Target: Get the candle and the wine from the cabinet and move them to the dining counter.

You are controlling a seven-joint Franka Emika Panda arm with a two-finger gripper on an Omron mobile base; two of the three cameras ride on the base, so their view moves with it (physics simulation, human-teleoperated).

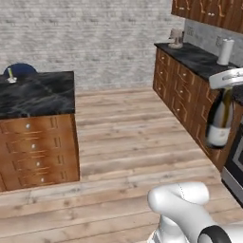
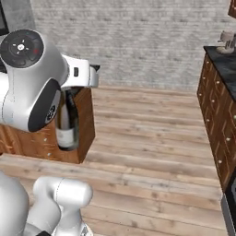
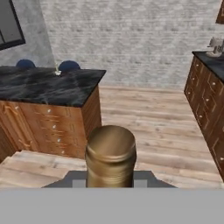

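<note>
The wine (image 1: 219,121) is a dark bottle with a pale label. It hangs upright in the air from my gripper (image 1: 227,91), which is shut on its neck, off to the right above the floor. In the right base view the wine (image 2: 67,120) hangs below the gripper (image 2: 69,91), in front of the dining counter's wooden end (image 2: 85,120). The hand view looks down on the wine's gold foil top (image 3: 110,154). The candle (image 1: 10,76) stands in its white holder on the black marble dining counter (image 1: 45,95), near its far left edge. The cabinet is out of view.
Blue stools (image 1: 19,70) stand behind the dining counter (image 3: 48,85). A wall-side black counter (image 1: 192,58) on wood drawers runs along the right, carrying a paper towel roll (image 1: 225,51) and a small appliance (image 1: 176,38). Wooden floor (image 1: 128,142) lies between the two counters.
</note>
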